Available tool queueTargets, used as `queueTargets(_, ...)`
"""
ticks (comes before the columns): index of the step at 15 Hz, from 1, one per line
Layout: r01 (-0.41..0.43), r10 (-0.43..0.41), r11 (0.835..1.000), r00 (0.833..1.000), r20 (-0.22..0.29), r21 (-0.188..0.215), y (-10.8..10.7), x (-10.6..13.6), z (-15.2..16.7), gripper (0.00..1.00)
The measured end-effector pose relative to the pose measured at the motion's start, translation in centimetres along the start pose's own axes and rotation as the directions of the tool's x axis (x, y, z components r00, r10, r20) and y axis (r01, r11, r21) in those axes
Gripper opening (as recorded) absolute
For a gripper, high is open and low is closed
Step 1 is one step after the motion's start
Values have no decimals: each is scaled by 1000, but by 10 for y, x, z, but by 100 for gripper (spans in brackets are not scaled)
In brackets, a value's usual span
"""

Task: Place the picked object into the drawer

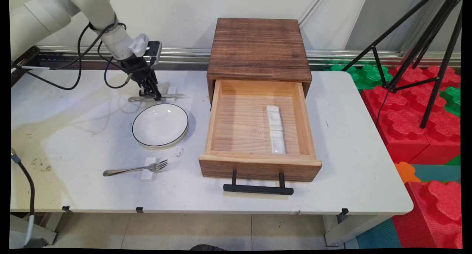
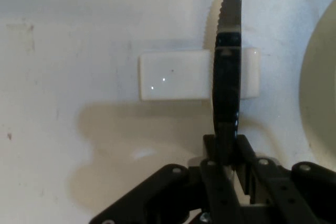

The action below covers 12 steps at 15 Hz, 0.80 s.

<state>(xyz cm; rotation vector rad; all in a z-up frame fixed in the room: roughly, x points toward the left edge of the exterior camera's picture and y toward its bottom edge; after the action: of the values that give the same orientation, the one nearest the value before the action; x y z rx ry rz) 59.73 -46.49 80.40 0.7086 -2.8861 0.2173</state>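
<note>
Gripping the knife, your gripper in the frame's upper left has its jaws clamped on the handle, blade across a white rest, above the plate.

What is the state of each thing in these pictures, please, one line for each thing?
gripper: low at the table's far left, fingers shut on the knife.
knife: held on edge, lying across a white rest.
plate: empty, upright on the table.
fork: lying with its tines on a second white rest.
drawer: pulled open.
two white rests: lying inside the drawer.
</note>
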Motion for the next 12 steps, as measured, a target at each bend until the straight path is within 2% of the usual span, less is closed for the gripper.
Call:
queueTargets(4, 33, -33, 999, 999, -6, 26, 1, -3, -10, 0)
queueTargets(7, 97, -96, 993, 995, -22, 63, 5, -5, -28, 0)
queueTargets(10, 165, -161, 981, 986, -48, 105, 11, -7, -51, 0)
queueTargets(12, 230, -218, 962, 972, -91, 147, 17, -5, -77, 0)
